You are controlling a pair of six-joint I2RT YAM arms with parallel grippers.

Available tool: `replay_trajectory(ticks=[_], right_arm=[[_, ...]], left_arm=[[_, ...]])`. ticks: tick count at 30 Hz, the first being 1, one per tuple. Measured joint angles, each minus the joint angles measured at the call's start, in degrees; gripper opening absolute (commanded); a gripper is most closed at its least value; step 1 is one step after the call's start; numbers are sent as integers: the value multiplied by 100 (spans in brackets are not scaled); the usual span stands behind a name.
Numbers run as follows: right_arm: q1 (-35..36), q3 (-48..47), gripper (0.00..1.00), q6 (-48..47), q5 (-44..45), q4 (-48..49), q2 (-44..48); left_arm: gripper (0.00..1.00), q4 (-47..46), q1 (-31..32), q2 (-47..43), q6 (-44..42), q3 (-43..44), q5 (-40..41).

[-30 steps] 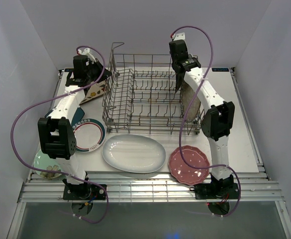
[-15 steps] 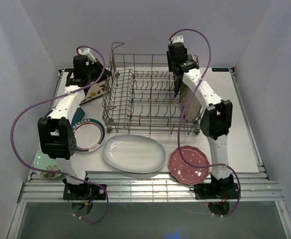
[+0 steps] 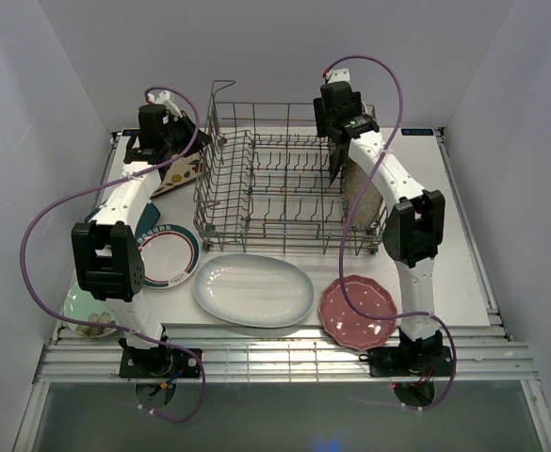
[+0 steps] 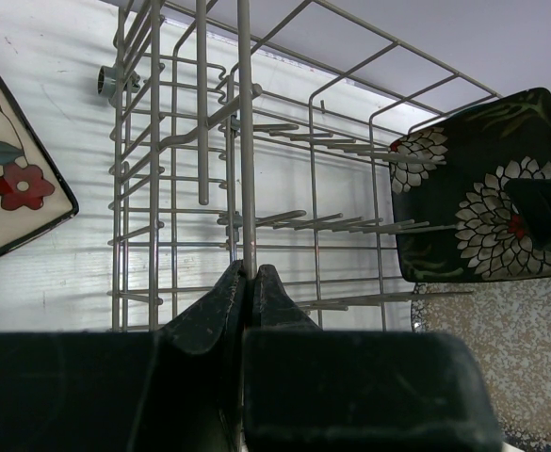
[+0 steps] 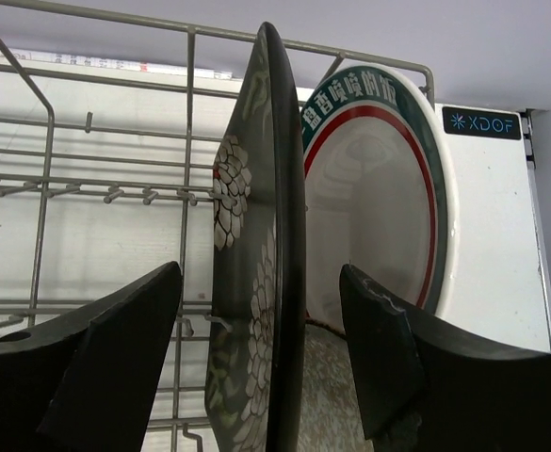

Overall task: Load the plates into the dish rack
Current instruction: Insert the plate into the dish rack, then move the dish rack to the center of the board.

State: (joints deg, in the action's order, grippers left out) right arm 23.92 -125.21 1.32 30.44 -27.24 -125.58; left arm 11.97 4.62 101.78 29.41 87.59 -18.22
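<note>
Black floral square plate point(image 5: 273, 282) sits in the grey wire dish rack point(image 5: 189, 141): your right gripper point(image 5: 259, 315) just spread wide off it, left gripper point(image 4: 250, 280) shut on a wire of the rack.

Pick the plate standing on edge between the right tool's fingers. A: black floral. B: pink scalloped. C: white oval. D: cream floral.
A: the right wrist view shows the black floral plate upright in the rack, between the open fingers of the right tool, with a gap on each side.
</note>
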Motion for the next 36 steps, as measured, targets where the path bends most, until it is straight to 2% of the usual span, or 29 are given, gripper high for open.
replay_trajectory(ticks=[5,17,19,22,26,29,36], right_arm=[[13,343,74,-2,-66,61,356],[111,981,74,2,-466,518,1886],[131,1537,75,26,-459,717,2367],[170,2903,75,116,-433,1167,3383],[170,4481,67,315,-424,1370,4642],[170,5101,65,503,-356,1325,5285],[170,5897,60,935,-15,1032,6218]], left_arm=[[0,2,0,-2,-2,0,0],[0,2,-2,-7,-15,-2,20],[0,-4,-4,-11,-22,-13,24],[0,-22,-20,-24,-24,-35,33],[0,-42,-28,-37,-22,-57,33],[0,-44,-31,-39,-22,-59,33],[0,-68,-33,-52,-20,-87,28]])
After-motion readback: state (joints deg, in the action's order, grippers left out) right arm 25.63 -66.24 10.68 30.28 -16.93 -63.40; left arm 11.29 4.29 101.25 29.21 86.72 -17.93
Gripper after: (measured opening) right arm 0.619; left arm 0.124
